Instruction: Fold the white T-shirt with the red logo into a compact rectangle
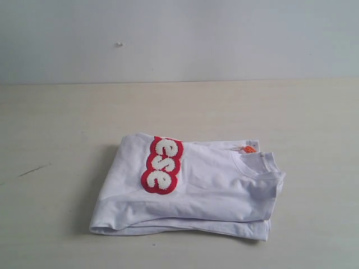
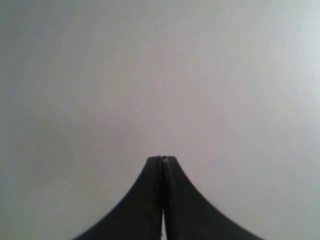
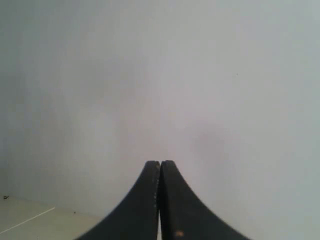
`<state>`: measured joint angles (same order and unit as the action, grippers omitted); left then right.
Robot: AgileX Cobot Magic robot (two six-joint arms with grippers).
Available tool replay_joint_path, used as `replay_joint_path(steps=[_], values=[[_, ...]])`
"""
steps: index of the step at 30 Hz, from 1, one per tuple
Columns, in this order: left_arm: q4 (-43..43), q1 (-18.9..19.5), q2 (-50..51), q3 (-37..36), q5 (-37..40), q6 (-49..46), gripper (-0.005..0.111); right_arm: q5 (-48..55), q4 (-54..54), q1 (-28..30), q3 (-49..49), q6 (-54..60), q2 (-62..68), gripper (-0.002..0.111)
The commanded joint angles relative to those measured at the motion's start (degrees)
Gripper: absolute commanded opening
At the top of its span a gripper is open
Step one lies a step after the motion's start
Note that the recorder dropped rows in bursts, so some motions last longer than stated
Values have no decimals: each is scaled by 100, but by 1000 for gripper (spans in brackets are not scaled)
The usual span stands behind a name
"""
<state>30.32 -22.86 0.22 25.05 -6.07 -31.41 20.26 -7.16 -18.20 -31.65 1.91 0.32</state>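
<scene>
You are looking at the shirt (image 1: 207, 190) lying near the middle of the table (image 1: 56, 123), folded into a stacked block with several layers showing along its near edge. The logo (image 1: 161, 165) is sitting on top toward the left end and showing only "ese", probably because the rest of the lettering is tucked under a fold. The collar (image 1: 255, 165) and the orange tag (image 1: 247, 149) are resting at the right end. The outline is reading as roughly rectangular, though the left end is slanting and the right corner is jutting out a little. I am judging the fold done or nearly so.

Neither arm is showing in the exterior view. Your left gripper (image 2: 162, 159) is pointing at a blank wall (image 2: 150, 75), jaws pressed together on nothing. Your right gripper (image 3: 160, 162) is doing the same, with a sliver of table in its view. That is suggesting both arms are parked clear of the cloth, so nothing is dragging the layers. If you are tidying further, the slanted end is asking for squaring.
</scene>
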Motion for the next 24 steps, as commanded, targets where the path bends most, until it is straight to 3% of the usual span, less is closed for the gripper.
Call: replay_joint_path(steps=[1,24], values=[[-85,19,-22,-16,10,19,0,-63,19,19,35,-8,-32,0],[-158,19,-22,-16,20,19,0,-22,-198,19,35,-8,-32,0]])
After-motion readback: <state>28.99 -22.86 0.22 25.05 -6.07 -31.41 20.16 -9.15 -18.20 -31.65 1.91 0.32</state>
